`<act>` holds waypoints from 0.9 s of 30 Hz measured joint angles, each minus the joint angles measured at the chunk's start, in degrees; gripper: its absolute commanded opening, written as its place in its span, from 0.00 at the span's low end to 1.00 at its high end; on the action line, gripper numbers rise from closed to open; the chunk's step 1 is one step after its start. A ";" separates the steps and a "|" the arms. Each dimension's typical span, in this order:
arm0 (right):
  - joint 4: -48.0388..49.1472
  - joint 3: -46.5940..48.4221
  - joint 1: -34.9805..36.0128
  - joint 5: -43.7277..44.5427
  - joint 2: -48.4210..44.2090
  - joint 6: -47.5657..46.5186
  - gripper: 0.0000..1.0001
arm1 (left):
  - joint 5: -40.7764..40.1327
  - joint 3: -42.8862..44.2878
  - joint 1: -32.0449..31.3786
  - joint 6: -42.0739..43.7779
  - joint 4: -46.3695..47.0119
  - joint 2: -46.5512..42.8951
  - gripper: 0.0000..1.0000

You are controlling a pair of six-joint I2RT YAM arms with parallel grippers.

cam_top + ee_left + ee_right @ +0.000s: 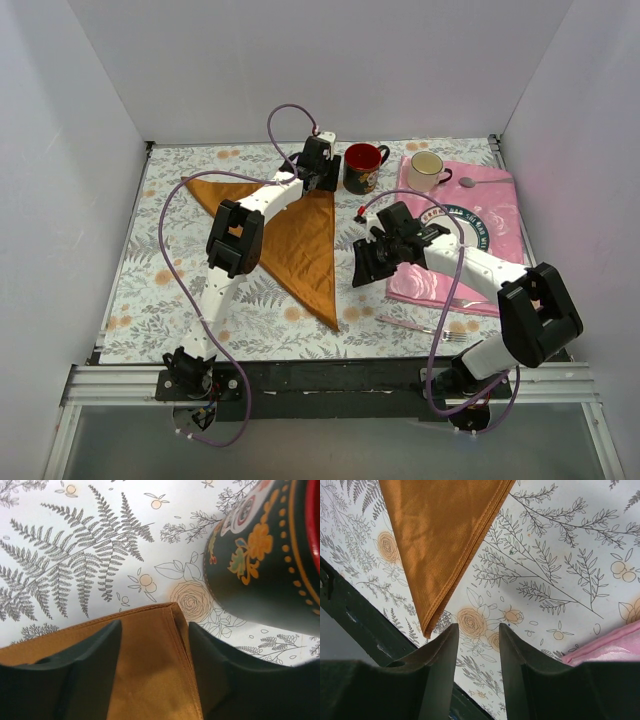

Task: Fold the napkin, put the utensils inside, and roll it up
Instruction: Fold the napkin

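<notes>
Folded into a triangle, the napkin (300, 240) lies left of the floral mug (362, 168), one corner beneath the left tool (320, 183), jaws parted. The right tool (478, 630), on the mug's near side, stands narrowly parted, empty. The plate on the pink cloth (495, 235) bears lettering too small to read.

Left gripper (154, 650) and right gripper (479, 645) — jaws apart, arms outstretched.

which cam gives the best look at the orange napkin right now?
Top external: the napkin shows as nearly its whole folded triangle. Left wrist catches only one hemmed corner of it; right wrist only its pointed tip and folded edge.
</notes>
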 measured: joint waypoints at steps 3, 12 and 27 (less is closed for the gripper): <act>0.63 0.00 0.17 -1.01 1.27 0.00 0.53 | -0.96 0.00 0.02 -1.07 -1.66 -0.44 0.65; 5.90 0.00 8.15 -4.96 5.79 0.59 0.50 | 2.47 -24.33 4.94 -11.63 -5.20 -26.49 0.46; 10.62 0.59 13.49 -6.51 13.27 1.11 0.32 | 20.37 -32.79 33.66 -26.47 4.50 -21.62 0.10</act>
